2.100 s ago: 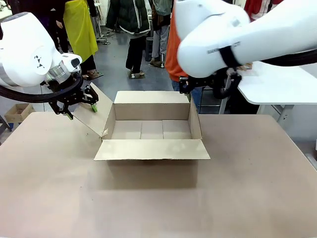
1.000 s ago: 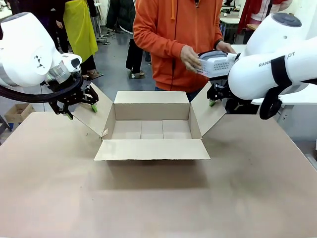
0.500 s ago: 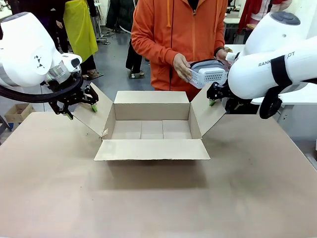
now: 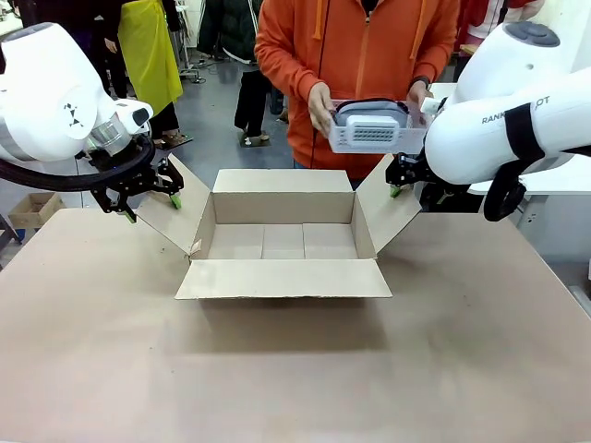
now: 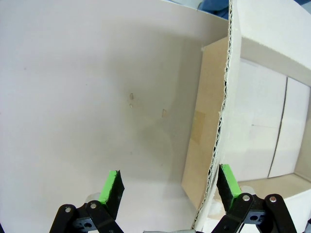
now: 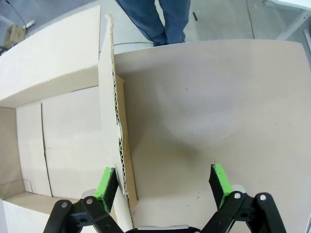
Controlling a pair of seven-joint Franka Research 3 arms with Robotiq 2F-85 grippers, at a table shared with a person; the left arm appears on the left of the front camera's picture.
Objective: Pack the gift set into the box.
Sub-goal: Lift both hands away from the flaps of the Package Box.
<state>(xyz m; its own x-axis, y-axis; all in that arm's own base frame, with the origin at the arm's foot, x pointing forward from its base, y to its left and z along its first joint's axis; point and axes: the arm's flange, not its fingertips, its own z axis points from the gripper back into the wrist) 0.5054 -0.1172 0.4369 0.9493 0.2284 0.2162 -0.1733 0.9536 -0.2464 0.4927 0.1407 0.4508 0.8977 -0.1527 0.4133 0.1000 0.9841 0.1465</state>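
Swinging round from beside the right arm [image 4: 517,101], the gift set [image 4: 374,129] is now held square in front of the person, one hand [image 4: 320,109] at each end. Under it all runs the brown bench [image 4: 462,369], and in the middle of that stands the box [image 4: 282,208], open, its near flap folded flat towards the robot and its bare floor showing. The left arm [image 4: 55,92] and the right arm flank it, each at a splayed side flap. In the wrist views the left jaws are released, spread wide with the flap's [image 5: 214,145] corrugated edge between them, close by one green pad [image 5: 228,184]. The right jaws are spread too, their flap [image 6: 114,121] just beside one pad [image 6: 107,187]; neither pair grips anything. The basket hangs in the air beyond the box's far wall and above it, a little towards the robot's right, its long axis lying along the box's own length. A grey pouch [image 4: 369,111] shows over its rim. The right jaws are the nearer, but both pairs are taken up with flaps, so I'd guess the person lowers it in, towards the robot and down.
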